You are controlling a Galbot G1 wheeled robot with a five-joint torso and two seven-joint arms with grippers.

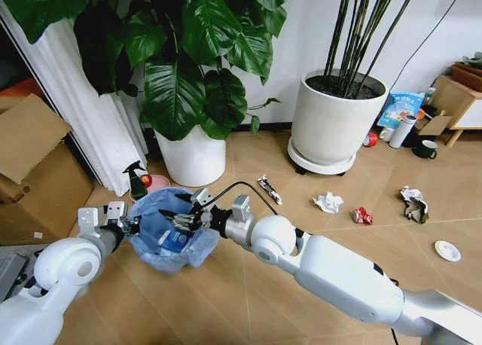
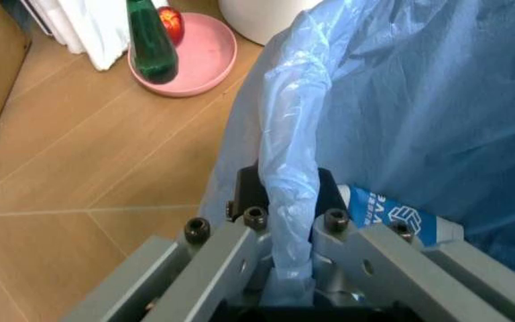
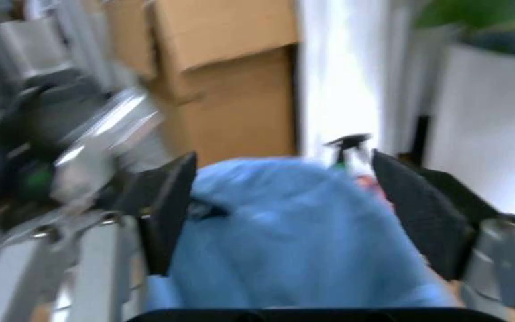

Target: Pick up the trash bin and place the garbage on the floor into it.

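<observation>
The trash bin (image 1: pixel 167 232), lined with a crinkly blue bag, hangs just above the floor (image 1: pixel 248 292). My left gripper (image 1: pixel 132 226) is shut on its rim, and the left wrist view shows the bag's edge (image 2: pixel 289 201) pinched between the fingers. My right gripper (image 1: pixel 185 219) hovers over the bin's mouth, open, its pads (image 3: pixel 169 208) wide apart above the bag (image 3: pixel 284 261). A blue-white wrapper (image 1: pixel 175 242) (image 2: pixel 399 218) lies inside. On the parquet lie garbage pieces: a dark wrapper (image 1: pixel 269 189), a white wad (image 1: pixel 328 203), a red scrap (image 1: pixel 362 216), crumpled paper (image 1: pixel 413 205) and a white lid (image 1: pixel 447 250).
Two big white plant pots (image 1: pixel 195 158) (image 1: pixel 334 123) stand behind. A pink dish (image 1: pixel 157 184) (image 2: pixel 206 64) with a green spray bottle (image 2: pixel 152 47) sits by the bin. Cardboard boxes (image 1: pixel 34 172) are at left; a mug (image 1: pixel 426 149) and low furniture are at right.
</observation>
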